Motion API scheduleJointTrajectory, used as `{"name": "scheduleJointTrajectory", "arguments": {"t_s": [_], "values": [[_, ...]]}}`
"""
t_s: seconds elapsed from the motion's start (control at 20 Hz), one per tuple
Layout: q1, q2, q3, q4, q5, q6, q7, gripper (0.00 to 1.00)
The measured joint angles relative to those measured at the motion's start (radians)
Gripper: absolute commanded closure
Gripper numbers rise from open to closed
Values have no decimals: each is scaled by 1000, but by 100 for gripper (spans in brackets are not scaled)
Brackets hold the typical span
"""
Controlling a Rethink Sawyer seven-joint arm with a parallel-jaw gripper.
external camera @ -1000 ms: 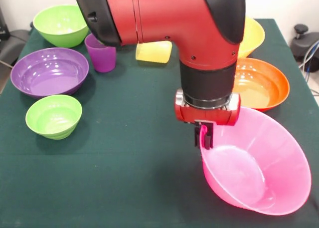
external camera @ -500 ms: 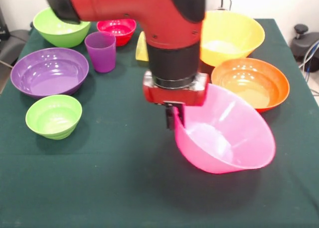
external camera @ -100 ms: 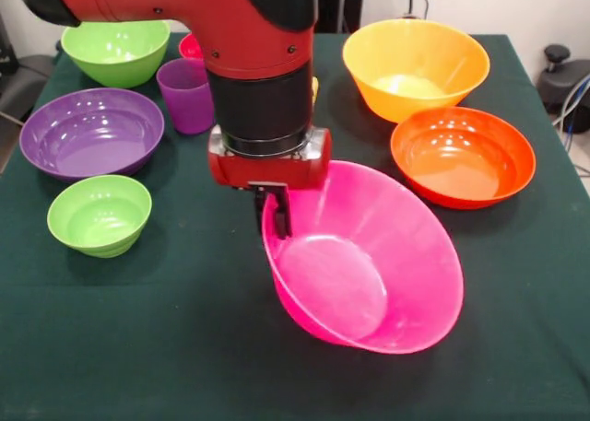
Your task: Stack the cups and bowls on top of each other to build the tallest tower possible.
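Note:
My gripper (external camera @ -100 ms: 275, 214) is shut on the rim of the large pink bowl (external camera @ -100 ms: 369, 264), which hangs tilted over the middle of the table with its mouth facing the camera. To the right sit the orange-red bowl (external camera @ -100 ms: 463, 156) and, behind it, the yellow-orange bowl (external camera @ -100 ms: 417, 66). On the left are the purple bowl (external camera @ -100 ms: 90, 132), the small green bowl (external camera @ -100 ms: 100, 215), the medium green bowl (external camera @ -100 ms: 115, 45) and the purple cup (external camera @ -100 ms: 186, 94). A sliver of the red bowl (external camera @ -100 ms: 191, 46) shows behind the arm. No tower stands.
The red and black arm (external camera @ -100 ms: 230, 34) hides the back middle of the green tablecloth (external camera @ -100 ms: 166, 347). A dark object (external camera @ -100 ms: 558, 66) stands off the table at the right edge.
The gripper has carried the pink bowl steadily leftward, from the right side of the table to the middle, uncovering the orange-red and yellow-orange bowls. The bowl stays tilted in the grip.

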Motion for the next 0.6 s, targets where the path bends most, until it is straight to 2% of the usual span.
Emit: {"name": "scheduleJointTrajectory", "arguments": {"t_s": [0.6], "values": [[44,11,0,-4,-9,0,-10,100]]}}
